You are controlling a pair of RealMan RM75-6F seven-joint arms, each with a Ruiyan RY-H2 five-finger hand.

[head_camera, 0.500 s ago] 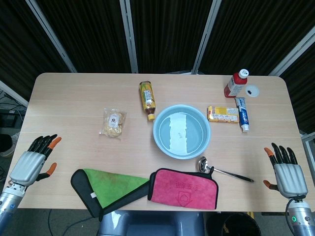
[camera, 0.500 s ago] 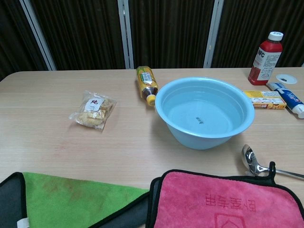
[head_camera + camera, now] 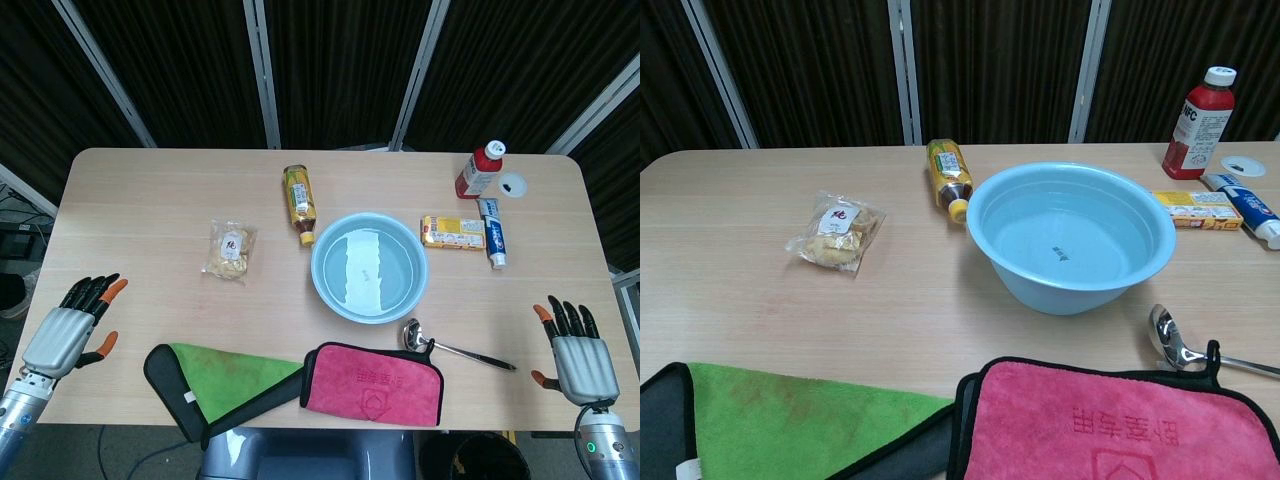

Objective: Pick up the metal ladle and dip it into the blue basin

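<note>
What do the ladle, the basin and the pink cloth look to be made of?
Ladle: polished metal, its bowl mirrors the room. Basin: probably plastic, smooth, glossy light blue. Pink cloth: soft fuzzy fabric, likely microfibre, with black stitched edging.

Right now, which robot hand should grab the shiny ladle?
The right hand, probably. The ladle lies on the right side of the table with its handle pointing toward that open hand. The left hand waits across the table, beyond the cloths.

Ladle (image 3: 452,345) on table (image 3: 150,200), right-front of basin (image 3: 369,268), just behind cloth (image 3: 372,383)
</note>
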